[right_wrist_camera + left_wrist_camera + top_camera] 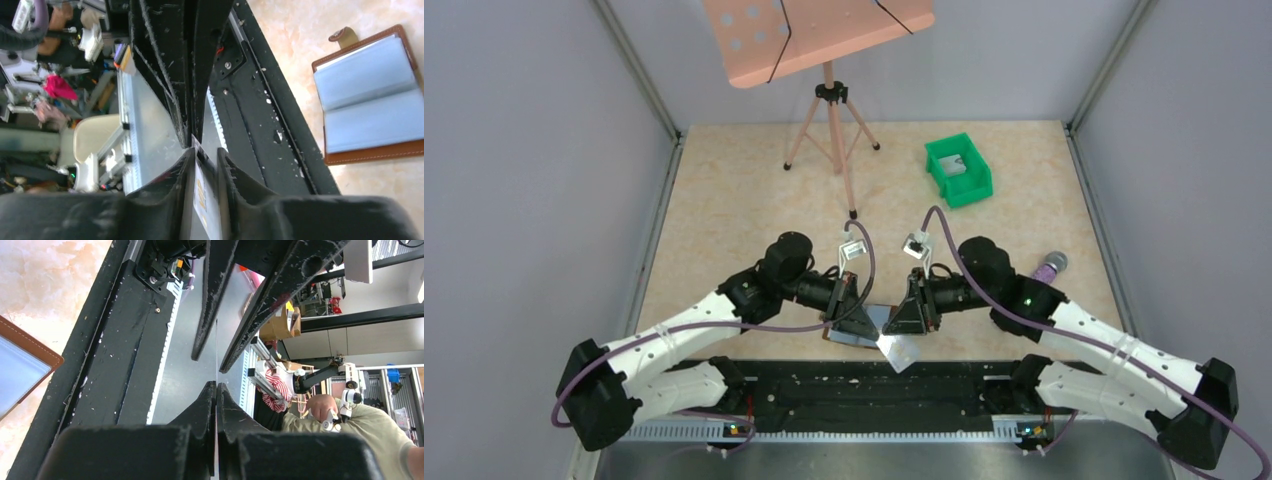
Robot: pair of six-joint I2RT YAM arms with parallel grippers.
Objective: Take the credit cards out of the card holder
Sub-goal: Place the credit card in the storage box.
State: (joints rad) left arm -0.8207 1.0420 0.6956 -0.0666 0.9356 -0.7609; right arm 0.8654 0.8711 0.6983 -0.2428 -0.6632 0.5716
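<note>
Above the card holder (852, 335), left gripper pinches a credit card (900, 349); right gripper is closing on it.

White-shelled arms (674, 345) with black joints, purple cables (724, 328), scuffed black jaws, small grey wrist cameras (852, 250)

Grey walls (514, 150), beige marbled table (724, 200), pink music stand (814, 40)

The small brown stitched-leather book-style card holder (370, 95) has smooth, slightly glossy blue-grey panels; the beige tabletop (754, 200) looks matt and marbled; the green bin (959, 170) is shiny plastic.
</note>
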